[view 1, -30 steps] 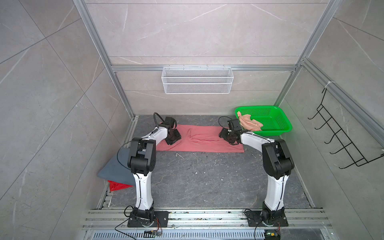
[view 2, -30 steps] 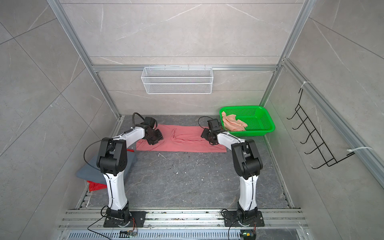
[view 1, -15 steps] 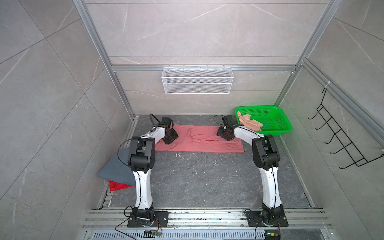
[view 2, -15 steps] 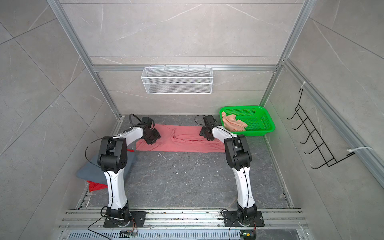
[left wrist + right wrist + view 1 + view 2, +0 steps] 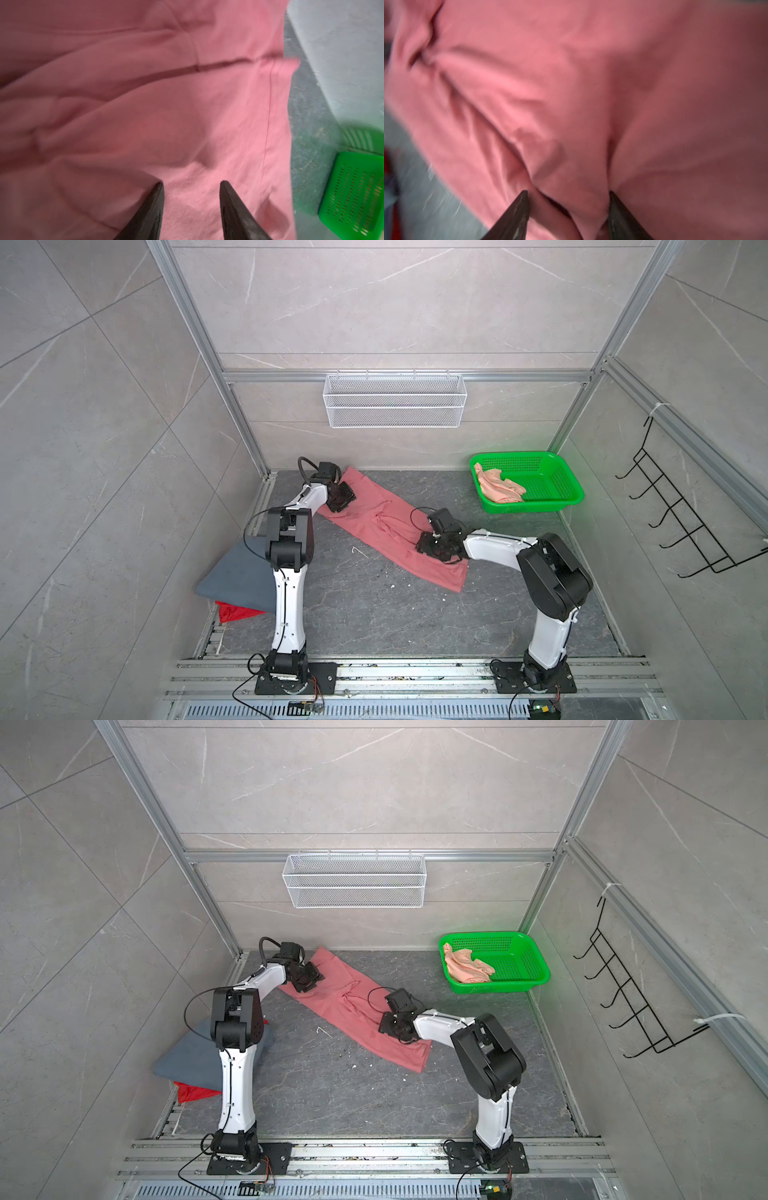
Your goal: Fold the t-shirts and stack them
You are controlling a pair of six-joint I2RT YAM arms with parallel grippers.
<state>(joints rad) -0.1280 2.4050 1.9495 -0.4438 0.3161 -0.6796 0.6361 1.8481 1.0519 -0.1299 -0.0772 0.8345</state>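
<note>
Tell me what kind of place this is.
Probably a robot test cell: tiled walls in a metal frame, two arms bolted to a rail, a pink shirt and green basket on the floor.

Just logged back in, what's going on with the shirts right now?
Both arms are working the coral pink shirt, which lies as a long strip diagonally across the table. The left gripper is at its far end and the right gripper near its closer end, each with jaws apart and tips pressed into the cloth. The peach shirt sits crumpled in the green basket; the grey-blue shirt lies over the red shirt at the front-left edge.
</note>
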